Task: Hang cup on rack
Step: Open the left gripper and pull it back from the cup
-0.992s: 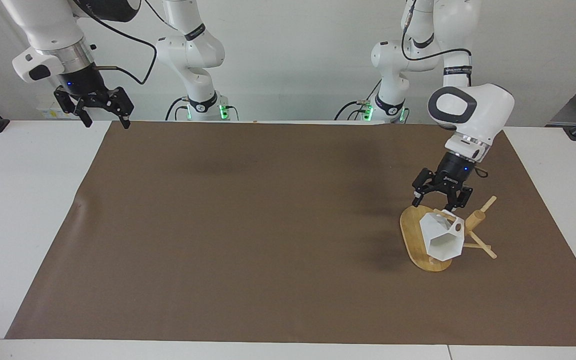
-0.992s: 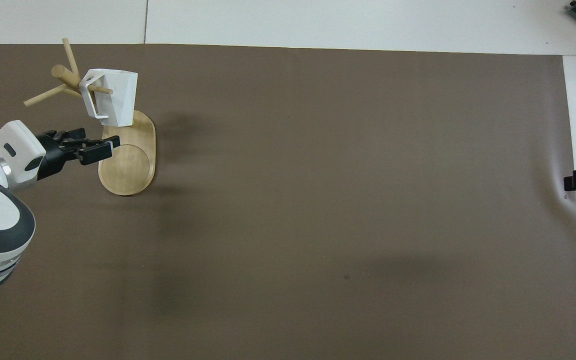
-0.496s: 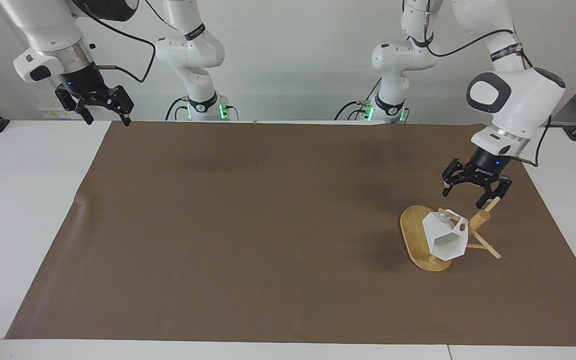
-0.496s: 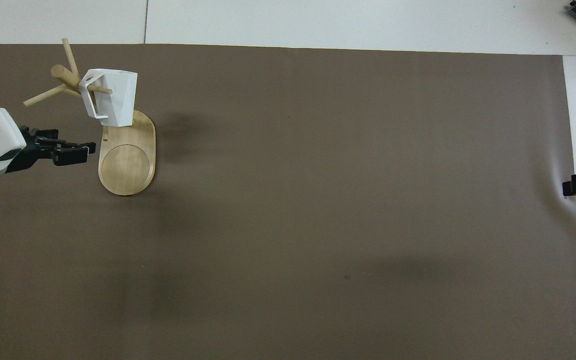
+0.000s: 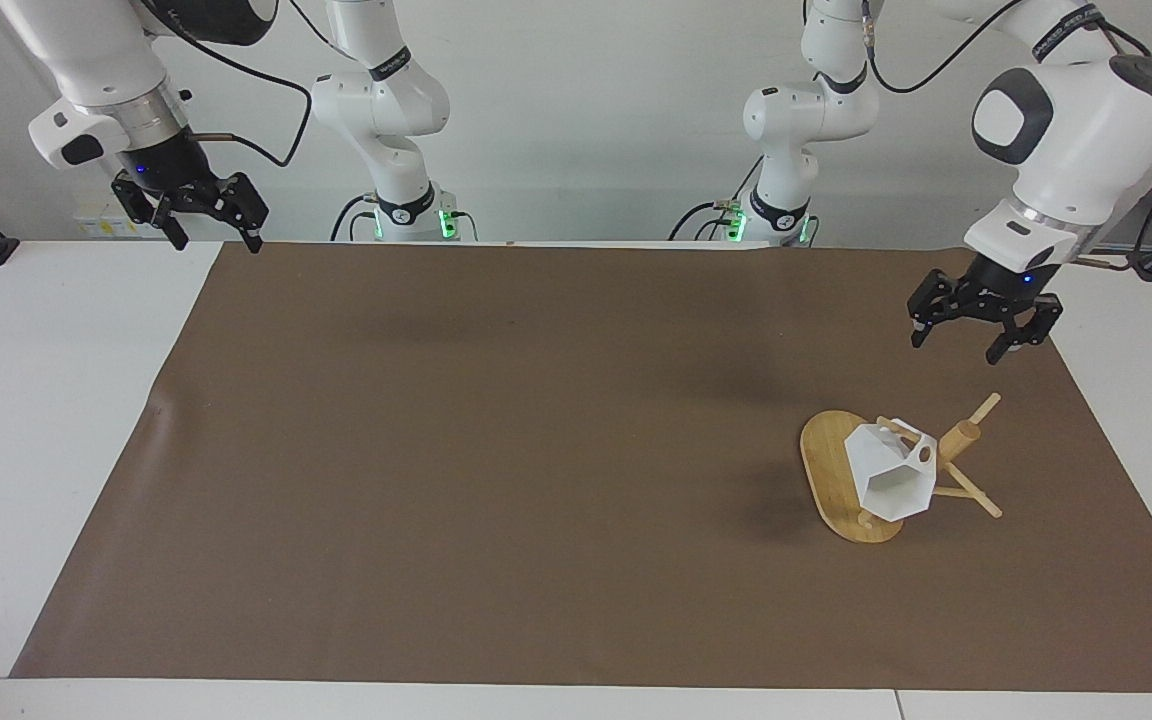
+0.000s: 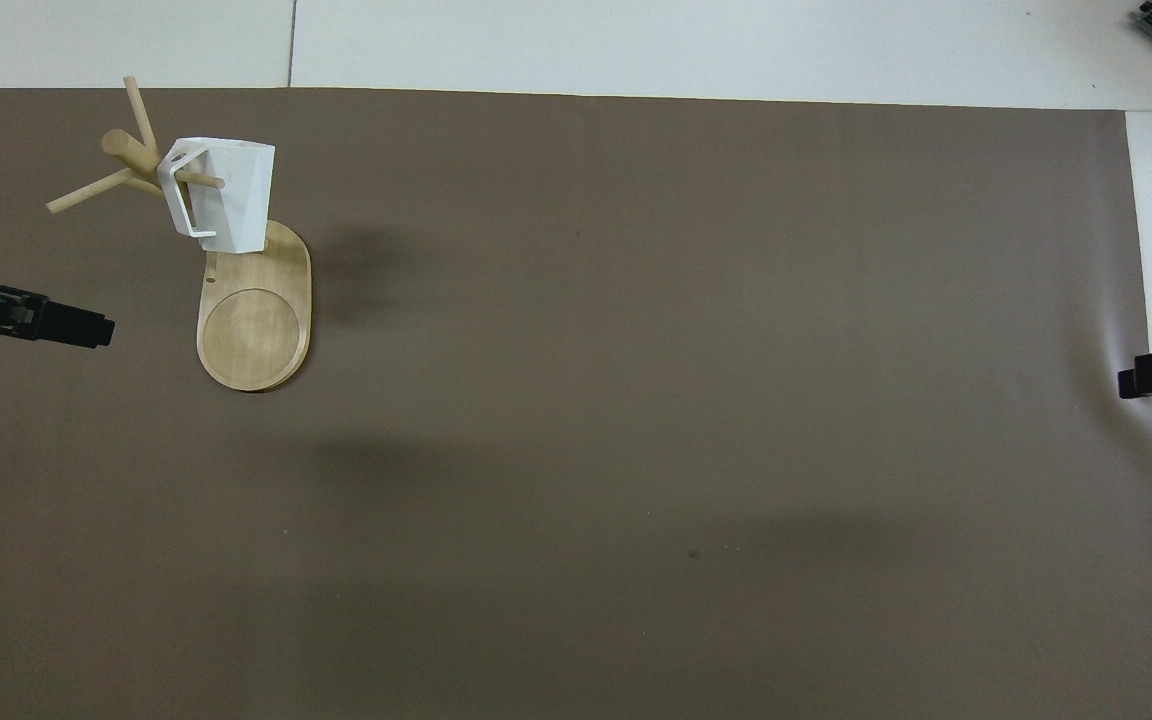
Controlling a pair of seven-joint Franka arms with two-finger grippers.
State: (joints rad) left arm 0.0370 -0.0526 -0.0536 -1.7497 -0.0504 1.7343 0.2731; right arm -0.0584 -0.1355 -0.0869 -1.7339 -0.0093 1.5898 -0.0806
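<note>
The cup [image 5: 891, 475] hangs by its handle on a peg of the rack [image 5: 861, 490], which stands on the brown mat [image 5: 496, 450] toward the left arm's end of the table [image 5: 36, 400]. The left hand [image 5: 981, 325], wide open and empty, was just beside the cup a second ago; it has since risen and pulled away toward the mat's edge, well apart from the rack. The cup and rack have not shifted. The right hand [image 5: 204, 215], also open and empty, waits over the mat's edge at the right arm's end. Nothing else lies near the rack.
</note>
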